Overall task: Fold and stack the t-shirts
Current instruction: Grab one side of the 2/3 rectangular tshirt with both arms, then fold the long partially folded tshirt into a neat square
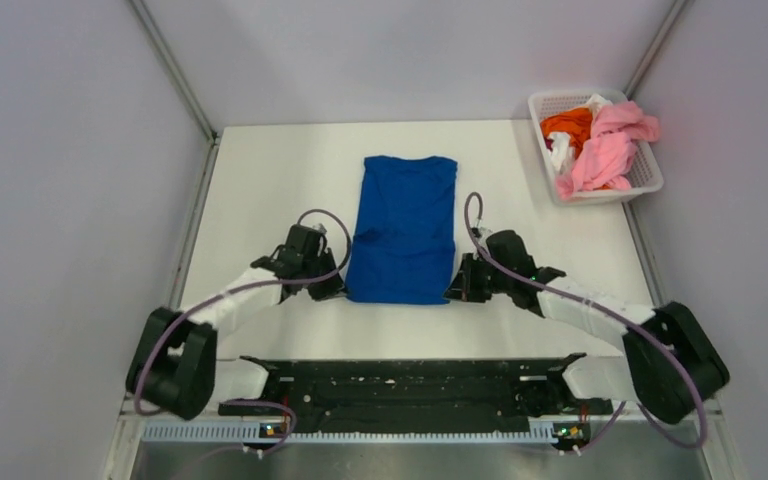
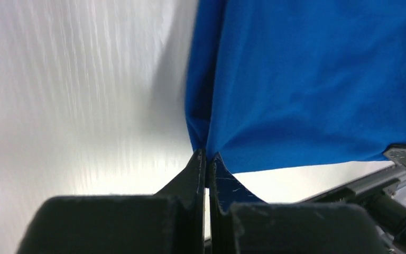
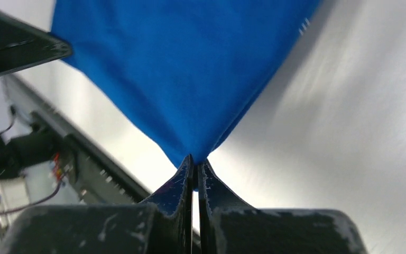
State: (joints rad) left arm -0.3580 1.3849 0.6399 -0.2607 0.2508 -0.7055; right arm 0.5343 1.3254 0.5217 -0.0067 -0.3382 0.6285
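- Both arms reach forward and inward from the near edge of the table [image 1: 260,180].
- Left gripper [image 2: 207,156]: jaws pressed together with only a hairline slit between them, pinching the near-left corner of the blue tee [image 1: 403,228]. The cloth gathers to a point at the tips and fans out from there.
- Right gripper [image 3: 194,159]: jaws likewise closed to a hairline, pinching the near-right corner. The cloth is drawn to the same kind of point.
- Top view: the grippers sit at the two ends of the tee's near hem, one at each corner, with the hem running straight between them.
- Wrist views: a shadow falls on the table beside the gripped edges, so the corners look raised. How far they are raised cannot be told.
- Blue tee: centre of the table, long axis running away from the arms. Its outline is a narrow rectangle, slightly wider at the near end. The face showing is plain blue with a few soft creases.
- Far right corner: a white lattice basket [image 1: 650,180], well apart from the blue tee.
- Basket contents, all bunched: pink tee [image 1: 610,150] spilling over the right rim, orange tee [image 1: 567,124] at the far left, white tee [image 1: 560,150] between them.
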